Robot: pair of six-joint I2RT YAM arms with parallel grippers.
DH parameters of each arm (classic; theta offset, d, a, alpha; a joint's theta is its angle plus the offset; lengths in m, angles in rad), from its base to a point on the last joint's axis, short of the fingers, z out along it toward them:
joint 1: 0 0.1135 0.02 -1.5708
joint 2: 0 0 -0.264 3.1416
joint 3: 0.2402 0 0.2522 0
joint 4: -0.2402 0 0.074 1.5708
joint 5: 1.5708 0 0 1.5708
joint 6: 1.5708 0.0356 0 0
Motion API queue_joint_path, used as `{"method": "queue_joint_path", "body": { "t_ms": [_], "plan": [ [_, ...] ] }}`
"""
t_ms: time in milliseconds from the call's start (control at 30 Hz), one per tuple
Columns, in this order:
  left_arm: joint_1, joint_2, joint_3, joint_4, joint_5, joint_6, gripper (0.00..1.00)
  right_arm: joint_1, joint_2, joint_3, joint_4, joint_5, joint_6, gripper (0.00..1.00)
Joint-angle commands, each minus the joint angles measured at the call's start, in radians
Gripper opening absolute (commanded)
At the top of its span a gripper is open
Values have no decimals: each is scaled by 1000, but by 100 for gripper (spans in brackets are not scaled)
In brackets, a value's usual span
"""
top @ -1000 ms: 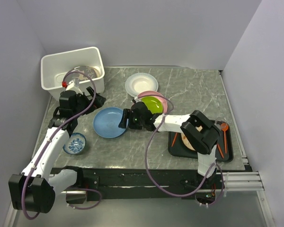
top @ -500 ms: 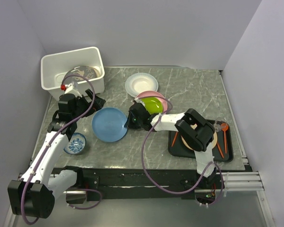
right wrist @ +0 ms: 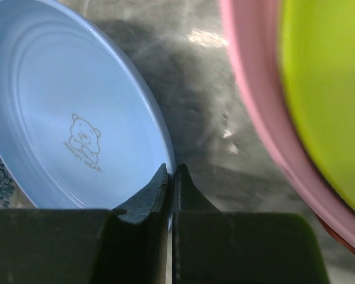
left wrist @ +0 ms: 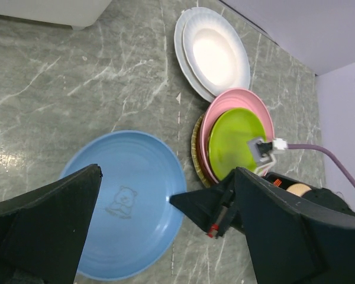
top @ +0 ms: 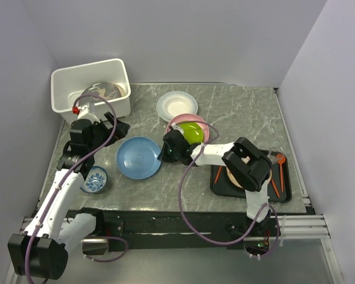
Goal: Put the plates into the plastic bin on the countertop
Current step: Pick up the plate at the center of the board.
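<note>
Right claw (right wrist: 170, 173) closed onto blue plate (right wrist: 77, 112) rim; only wrist view shows pinch.

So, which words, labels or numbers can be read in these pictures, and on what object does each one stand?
"SWEET BEAR": printed under the bear drawing on the light blue plate, right wrist view.
The same print in the left wrist view: too small to read.
No other text is visible.
</note>
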State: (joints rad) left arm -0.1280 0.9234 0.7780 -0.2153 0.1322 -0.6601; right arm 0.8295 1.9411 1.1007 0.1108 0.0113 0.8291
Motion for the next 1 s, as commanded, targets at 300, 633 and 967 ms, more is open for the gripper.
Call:
{"method": "queue_joint_path", "body": {
  "t_ms": [300,633,967],
  "plan": [
    [-4,63,-72,181,179,70,99,-118,-407,-209,73,-45,7,0],
    [-38,175,-121,419,454,40,94,-213,-590,-306,29,-36,-7,0],
    [-120,224,-92,410,463,54,83,-221,-597,-311,69,-73,16,0]
  ]
}}
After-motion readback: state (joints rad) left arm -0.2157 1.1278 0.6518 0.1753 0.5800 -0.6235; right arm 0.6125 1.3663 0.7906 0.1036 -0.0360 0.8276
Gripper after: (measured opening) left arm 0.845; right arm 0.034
